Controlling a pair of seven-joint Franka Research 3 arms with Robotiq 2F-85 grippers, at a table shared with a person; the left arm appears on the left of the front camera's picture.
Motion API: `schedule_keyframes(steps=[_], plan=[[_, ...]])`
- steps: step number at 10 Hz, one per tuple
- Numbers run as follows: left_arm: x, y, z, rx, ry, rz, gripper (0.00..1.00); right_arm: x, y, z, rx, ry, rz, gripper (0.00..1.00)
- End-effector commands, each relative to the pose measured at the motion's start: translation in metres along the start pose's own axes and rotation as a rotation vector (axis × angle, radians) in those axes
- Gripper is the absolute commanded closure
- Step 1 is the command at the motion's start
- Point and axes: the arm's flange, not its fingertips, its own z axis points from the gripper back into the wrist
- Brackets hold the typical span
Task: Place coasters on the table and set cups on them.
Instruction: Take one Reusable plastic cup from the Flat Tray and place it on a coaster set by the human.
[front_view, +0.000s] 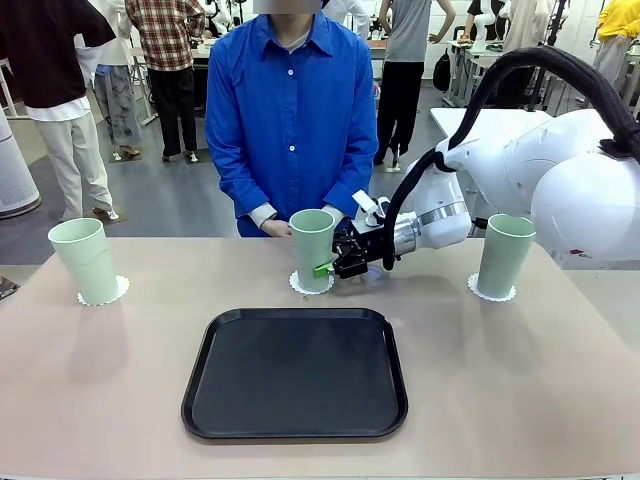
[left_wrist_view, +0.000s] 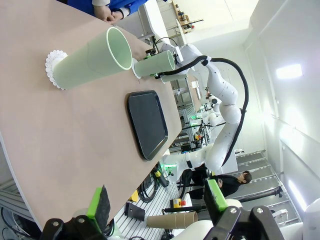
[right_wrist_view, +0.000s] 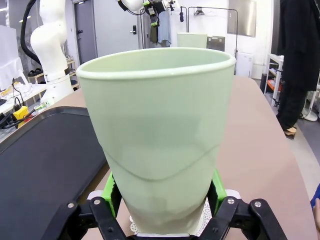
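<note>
The black tray (front_view: 295, 372) lies nearest. Beyond it, the right end effector (front_view: 327, 268) seems barely clamped on the middle cup (front_view: 312, 248); release fully, then retreat straight back off its coaster (front_view: 297, 286). The left end effector (left_wrist_view: 156, 206) gapes wide, empty.

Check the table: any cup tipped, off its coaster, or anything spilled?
Nothing stands out. All three cups, left, middle and right, stand upright, each on a coaster. The black tray lies flat. No spill shows. The right gripper sits around the middle cup's base.
</note>
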Motion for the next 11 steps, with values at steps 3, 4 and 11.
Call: schedule_keyframes(steps=[3, 4, 11], plan=[[-0.002, -0.002, 0.001, -0.003, 0.004, -0.005, 0.0, 0.005, -0.01, 0.001, 0.019, 0.01, -0.007, 0.0], [-0.002, -0.002, 0.001, -0.003, 0.004, -0.005, 0.0, 0.006, -0.012, 0.002, 0.016, 0.011, -0.011, 0.0], [-0.002, -0.002, 0.001, -0.003, 0.004, -0.005, 0.0, 0.011, -0.023, 0.012, 0.024, 0.021, -0.054, 0.0]])
